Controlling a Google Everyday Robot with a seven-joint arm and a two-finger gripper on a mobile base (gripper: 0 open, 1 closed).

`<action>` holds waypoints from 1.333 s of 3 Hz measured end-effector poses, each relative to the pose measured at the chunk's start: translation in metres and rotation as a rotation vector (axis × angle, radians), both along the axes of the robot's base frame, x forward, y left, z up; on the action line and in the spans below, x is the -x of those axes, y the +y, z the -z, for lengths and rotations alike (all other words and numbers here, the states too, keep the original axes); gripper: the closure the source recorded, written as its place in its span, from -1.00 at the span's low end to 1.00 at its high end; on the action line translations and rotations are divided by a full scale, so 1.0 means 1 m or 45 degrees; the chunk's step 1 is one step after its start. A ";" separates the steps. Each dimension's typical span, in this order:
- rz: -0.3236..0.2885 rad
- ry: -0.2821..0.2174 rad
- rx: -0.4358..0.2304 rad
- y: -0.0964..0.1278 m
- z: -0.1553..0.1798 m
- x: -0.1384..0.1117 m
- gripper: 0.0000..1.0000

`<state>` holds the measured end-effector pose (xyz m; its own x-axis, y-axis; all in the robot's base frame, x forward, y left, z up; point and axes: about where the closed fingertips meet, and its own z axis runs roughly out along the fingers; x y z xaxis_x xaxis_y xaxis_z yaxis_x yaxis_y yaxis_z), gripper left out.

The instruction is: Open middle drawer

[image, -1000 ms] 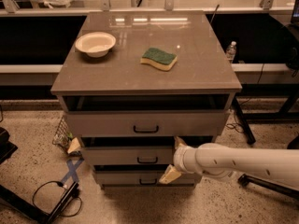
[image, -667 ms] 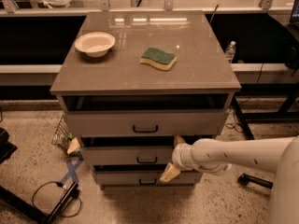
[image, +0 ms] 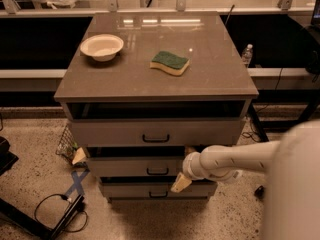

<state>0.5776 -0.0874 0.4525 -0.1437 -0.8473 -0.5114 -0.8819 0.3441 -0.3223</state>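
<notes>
Approaching middle drawer (image: 125, 167) handle (image: 157, 171), end effector (image: 184, 167) spread open, just right of it; next, closing on handle.

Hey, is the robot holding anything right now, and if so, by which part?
It cannot be told. The gripper sits at the right end of the middle drawer, away from its handle.

The claw (image: 184, 166) covers the middle drawer's (image: 125, 167) right end.
</notes>
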 end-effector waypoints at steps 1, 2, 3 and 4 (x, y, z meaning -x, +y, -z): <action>0.016 0.088 0.057 -0.001 0.037 -0.011 -1.00; 0.039 0.151 0.054 0.002 0.067 -0.016 -0.63; 0.039 0.151 0.054 0.003 0.059 -0.013 -0.62; 0.038 0.151 0.054 0.003 0.058 -0.013 -1.00</action>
